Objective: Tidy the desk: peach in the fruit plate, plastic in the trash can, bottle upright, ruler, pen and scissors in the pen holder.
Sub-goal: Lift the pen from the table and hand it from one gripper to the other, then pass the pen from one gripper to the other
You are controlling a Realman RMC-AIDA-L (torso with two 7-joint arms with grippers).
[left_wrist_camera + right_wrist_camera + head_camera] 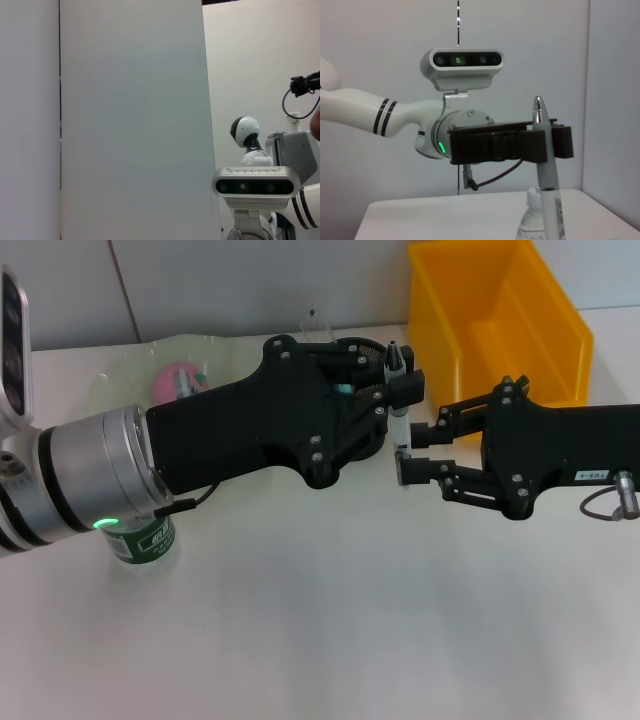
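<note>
Upright bottle (146, 540) with a green label near the left, half hidden under the big left arm. Past it in the middle, left gripper (398, 390) pinching a pen (398, 400) standing straight up, with right gripper (408, 450) just beside it, fingers gripping the pen's low end. Farther back, black pen holder (362, 348) behind the left gripper, clear fruit plate (125, 365) with a pink peach (178, 378) far left, and a yellow bin (500, 320) far right.
</note>
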